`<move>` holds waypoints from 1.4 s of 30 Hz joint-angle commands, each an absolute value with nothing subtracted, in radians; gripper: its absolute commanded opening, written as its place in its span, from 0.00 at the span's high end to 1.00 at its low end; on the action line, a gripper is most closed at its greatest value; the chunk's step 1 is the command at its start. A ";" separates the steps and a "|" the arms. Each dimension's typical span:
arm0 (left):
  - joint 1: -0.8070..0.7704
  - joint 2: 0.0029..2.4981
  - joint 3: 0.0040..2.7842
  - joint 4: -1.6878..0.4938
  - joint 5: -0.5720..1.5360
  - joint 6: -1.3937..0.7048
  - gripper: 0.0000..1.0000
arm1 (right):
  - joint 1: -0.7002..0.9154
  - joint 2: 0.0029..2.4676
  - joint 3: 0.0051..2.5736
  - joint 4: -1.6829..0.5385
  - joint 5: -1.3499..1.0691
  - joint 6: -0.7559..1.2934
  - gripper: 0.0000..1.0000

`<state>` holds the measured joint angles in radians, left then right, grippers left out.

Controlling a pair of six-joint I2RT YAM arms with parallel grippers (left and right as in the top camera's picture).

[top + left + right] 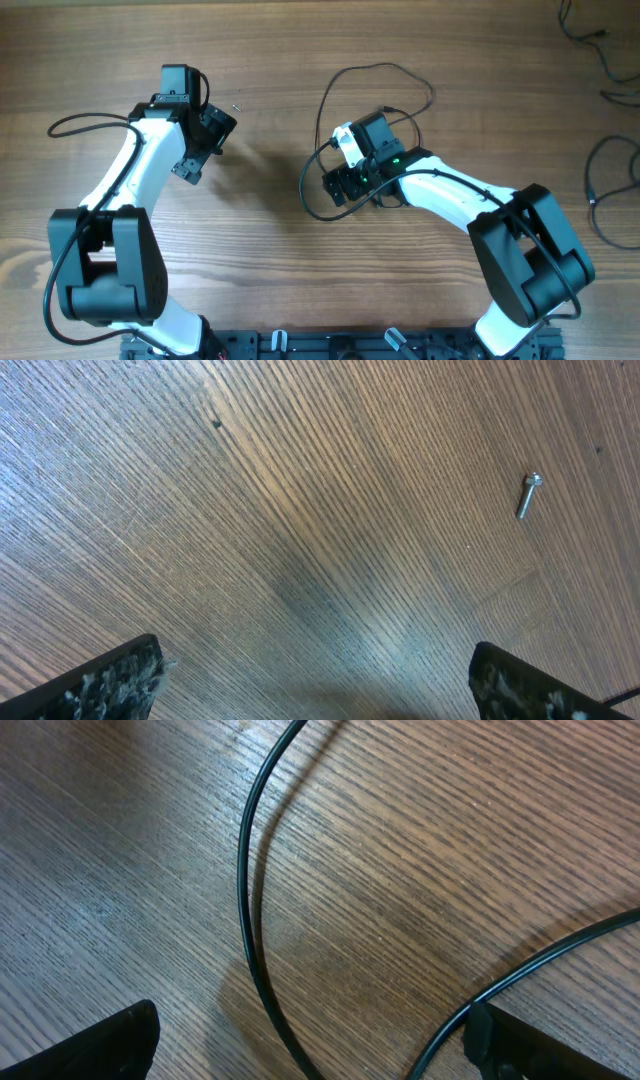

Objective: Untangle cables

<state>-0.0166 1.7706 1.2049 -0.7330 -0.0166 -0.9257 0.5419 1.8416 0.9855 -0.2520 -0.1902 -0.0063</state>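
Observation:
A thin black cable (368, 68) lies in a loose loop on the wooden table around my right gripper (343, 186). In the right wrist view that gripper (310, 1032) is open and low over the wood. One cable strand (247, 910) runs between its fingers. A second strand (560, 952) passes against the right finger. My left gripper (208, 148) hovers left of centre, apart from the cable. In the left wrist view it (315, 672) is open and empty over bare wood.
More thin black cables lie at the table's right edge, one at the top (600, 55) and one lower down (593, 190). A small metal screw (529, 495) lies on the wood near the left gripper; it also shows in the overhead view (236, 108).

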 commanded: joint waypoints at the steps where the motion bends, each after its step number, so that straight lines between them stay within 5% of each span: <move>1: -0.015 1.767 1.203 -0.737 -0.012 -0.920 0.00 | 0.574 1.952 0.968 -0.290 -0.127 -0.023 0.00; 5: -0.015 1.767 1.203 -0.744 -0.012 -0.920 0.00 | 0.655 2.014 0.968 -0.384 0.083 0.014 0.00; 10: -0.015 1.767 1.203 -0.752 -0.012 -0.920 0.00 | 0.675 2.014 0.968 -0.508 0.064 0.331 0.00; 11: -0.015 1.767 1.203 -0.752 -0.012 -0.920 0.00 | 0.675 2.014 0.968 -0.516 0.033 0.354 0.09; 12: -0.015 1.767 1.203 -0.752 -0.012 -0.920 0.00 | 0.675 2.015 0.968 -0.524 0.017 0.369 0.28; 14: -0.015 1.767 1.203 -0.757 -0.012 -0.920 0.00 | 0.670 2.016 0.968 -0.509 0.039 0.370 0.96; 19: -0.015 1.767 1.203 -0.773 -0.012 -0.920 0.00 | 0.420 2.016 1.019 -0.419 0.062 0.389 0.96; 26: -0.015 1.767 1.203 -0.778 -0.012 -0.921 0.00 | -0.076 2.016 1.103 -0.152 -0.039 0.066 0.96; 34: -0.015 1.767 1.203 -0.778 -0.012 -0.925 0.00 | 0.087 2.024 1.126 -0.055 -0.189 -0.297 0.96; 39: -0.015 1.767 1.203 -0.774 -0.012 -0.925 0.00 | 0.160 1.983 1.248 -0.128 -0.102 -0.220 0.96; 42: -0.015 1.767 1.203 -0.766 -0.012 -0.925 0.00 | 0.103 1.888 1.444 -0.304 -0.263 -0.107 0.96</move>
